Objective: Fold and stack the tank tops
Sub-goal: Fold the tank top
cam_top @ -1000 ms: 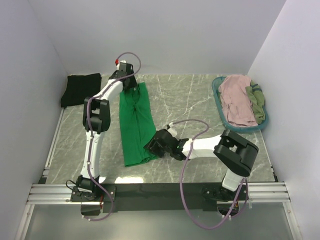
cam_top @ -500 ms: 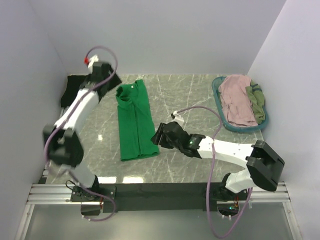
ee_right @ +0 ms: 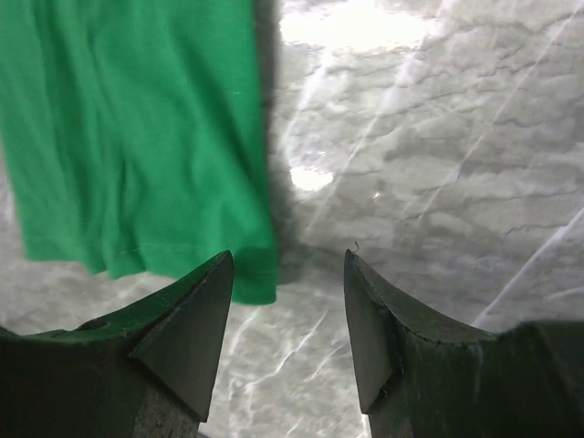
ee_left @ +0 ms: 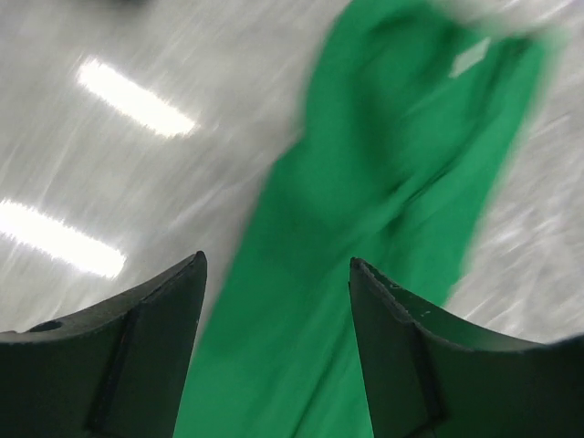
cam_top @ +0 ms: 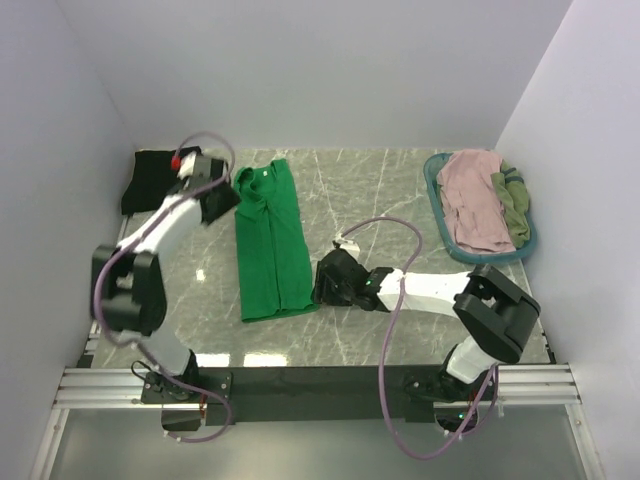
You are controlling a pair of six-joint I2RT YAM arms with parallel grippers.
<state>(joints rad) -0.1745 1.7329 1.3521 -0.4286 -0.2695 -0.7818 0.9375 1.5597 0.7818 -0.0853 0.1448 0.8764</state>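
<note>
- Both arms had shifted since the earlier frames: the left gripper (cam_top: 222,200) had come up beside the green tank top's (cam_top: 270,250) far left edge, and the right gripper (cam_top: 322,285) had drawn in by its near right corner
- Both pairs of jaws stood wide, holding nothing
- Green top lay as a long strip
- Black tank top (cam_top: 150,180) sat at the table's (cam_top: 390,200) far left corner
- Marble stretched between strip and teal basket (cam_top: 431,186), where the pink top (cam_top: 470,200) and olive top (cam_top: 515,205) lay heaped
</note>
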